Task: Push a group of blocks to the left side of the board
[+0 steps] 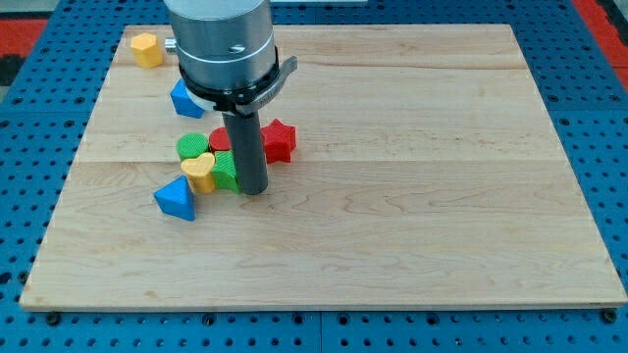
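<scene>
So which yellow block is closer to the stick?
The yellow heart-shaped block in the cluster, just left of my tip. The other yellow block sits far off at the board's top-left corner.

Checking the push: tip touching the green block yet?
Touching. The camera view shows my tip pressed against the green block at its right edge, with no board visible between them.

Bright, even overhead light, colours saturated, focus sharp across the wooden board (392,226). Soft short shadows under the blocks and rod; faint sheen on the grey arm housing (221,39). No visible blur or edge distortion.
</scene>
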Motion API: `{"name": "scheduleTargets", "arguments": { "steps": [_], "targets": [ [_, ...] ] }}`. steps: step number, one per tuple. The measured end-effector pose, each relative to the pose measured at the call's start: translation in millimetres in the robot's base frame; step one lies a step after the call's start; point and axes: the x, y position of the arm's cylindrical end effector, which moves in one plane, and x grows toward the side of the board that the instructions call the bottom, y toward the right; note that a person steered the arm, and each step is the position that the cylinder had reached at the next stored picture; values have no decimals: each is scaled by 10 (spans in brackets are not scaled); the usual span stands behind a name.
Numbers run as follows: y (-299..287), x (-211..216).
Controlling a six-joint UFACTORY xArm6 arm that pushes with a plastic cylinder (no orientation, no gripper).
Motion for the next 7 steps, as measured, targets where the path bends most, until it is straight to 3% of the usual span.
{"name": "scheduleTargets", "arguments": {
  "steps": [1,2,3,4,7],
  "targets": [
    [574,40],
    [1006,-723],
    [570,-905],
    [233,-751],
    [-126,-892]
  ]
}}
